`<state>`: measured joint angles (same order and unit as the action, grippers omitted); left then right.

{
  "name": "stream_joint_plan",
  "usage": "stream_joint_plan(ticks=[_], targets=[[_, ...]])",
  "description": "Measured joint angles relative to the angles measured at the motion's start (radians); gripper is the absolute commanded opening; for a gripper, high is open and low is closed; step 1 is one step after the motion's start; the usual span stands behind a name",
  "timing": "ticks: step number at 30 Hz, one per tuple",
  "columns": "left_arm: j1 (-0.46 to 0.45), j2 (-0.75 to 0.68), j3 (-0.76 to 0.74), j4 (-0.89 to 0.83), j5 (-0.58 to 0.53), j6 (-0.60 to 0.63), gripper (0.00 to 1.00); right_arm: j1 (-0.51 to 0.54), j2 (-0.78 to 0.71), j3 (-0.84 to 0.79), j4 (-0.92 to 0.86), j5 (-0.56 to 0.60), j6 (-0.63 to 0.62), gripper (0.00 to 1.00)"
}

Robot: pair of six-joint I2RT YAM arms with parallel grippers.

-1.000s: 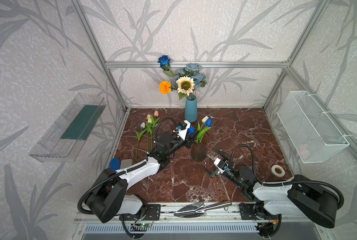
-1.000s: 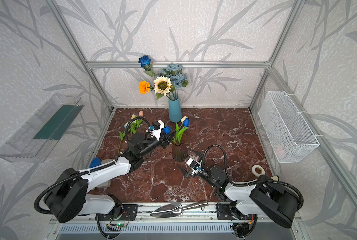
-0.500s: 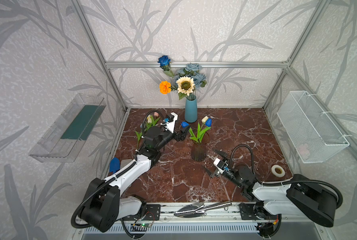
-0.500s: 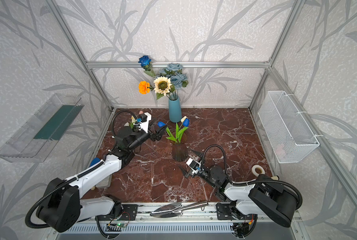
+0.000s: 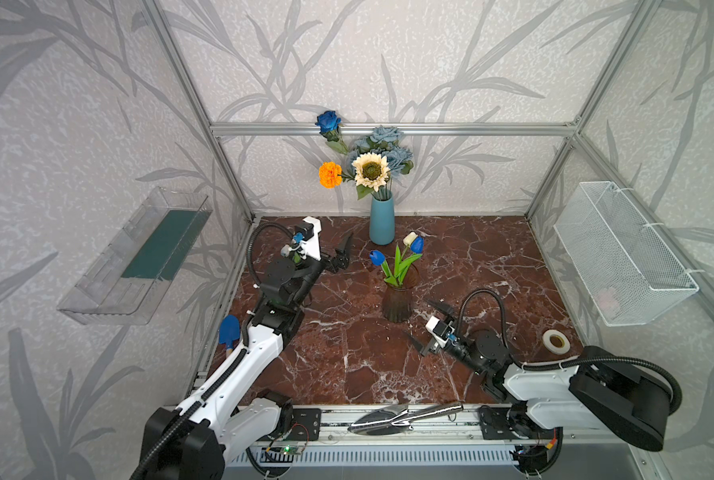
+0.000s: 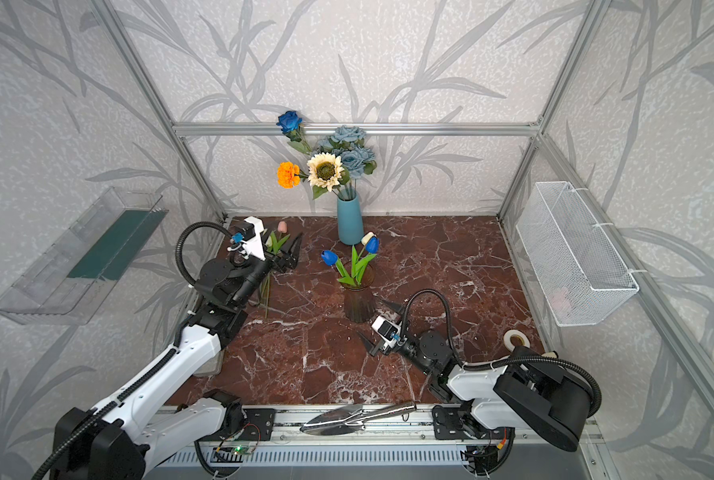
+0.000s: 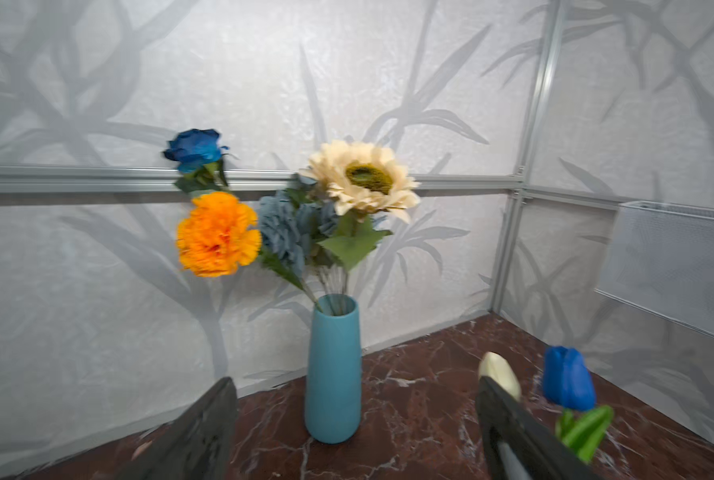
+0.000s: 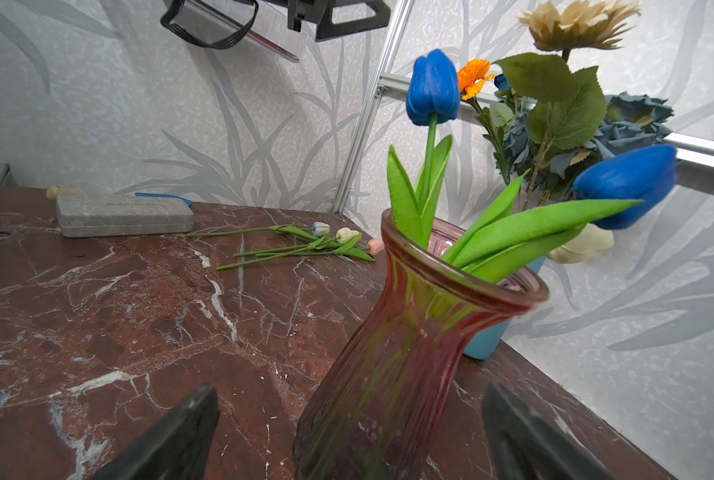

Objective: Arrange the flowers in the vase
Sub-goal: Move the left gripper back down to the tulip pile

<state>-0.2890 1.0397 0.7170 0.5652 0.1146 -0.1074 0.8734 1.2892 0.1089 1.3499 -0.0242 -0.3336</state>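
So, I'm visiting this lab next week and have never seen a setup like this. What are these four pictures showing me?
Two robot arms work on a marble table. Two pictures look down from two overhead cameras; the other two come from a small camera on each arm's wrist. The left gripper and right gripper are both open and hold nothing. A reddish glass vase in the middle holds two blue tulips and a white tulip; the right wrist camera sees it from close by. At the back a teal vase holds the sunflower, marigold and roses. Loose tulips lie on the table near the left arm, with a grey case nearby. A tape roll lies on the right.
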Motion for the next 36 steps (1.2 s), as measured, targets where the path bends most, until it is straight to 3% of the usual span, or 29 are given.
stream_joint_plan(ticks=[1,4,5,8,12,18,21,36], targets=[[0.016,0.006,0.003,-0.035,-0.062,-0.023,0.76,0.000,0.000,0.000,0.001,-0.002,0.000,1.00],[0.081,0.087,0.072,-0.212,-0.201,-0.096,0.79,0.000,0.000,0.000,0.001,-0.008,0.000,0.99],[0.116,0.142,0.117,-0.283,-0.229,-0.131,0.72,0.000,0.000,0.000,0.001,-0.011,0.000,0.99],[0.219,0.362,0.275,-0.499,-0.259,-0.205,0.32,0.000,0.000,0.000,0.001,-0.014,0.000,0.99],[0.279,0.636,0.445,-0.766,-0.272,-0.217,0.35,0.002,-0.001,0.000,0.000,-0.015,0.000,0.99],[0.276,0.887,0.647,-1.060,-0.317,-0.198,0.35,0.005,0.000,0.000,0.000,-0.015,0.000,0.99],[0.276,0.925,0.683,-1.121,-0.327,-0.185,0.28,0.005,0.003,0.000,0.000,-0.015,0.000,0.99],[0.228,1.021,0.790,-1.217,-0.294,-0.134,0.31,0.005,0.034,0.002,0.008,-0.014,-0.001,0.99]])
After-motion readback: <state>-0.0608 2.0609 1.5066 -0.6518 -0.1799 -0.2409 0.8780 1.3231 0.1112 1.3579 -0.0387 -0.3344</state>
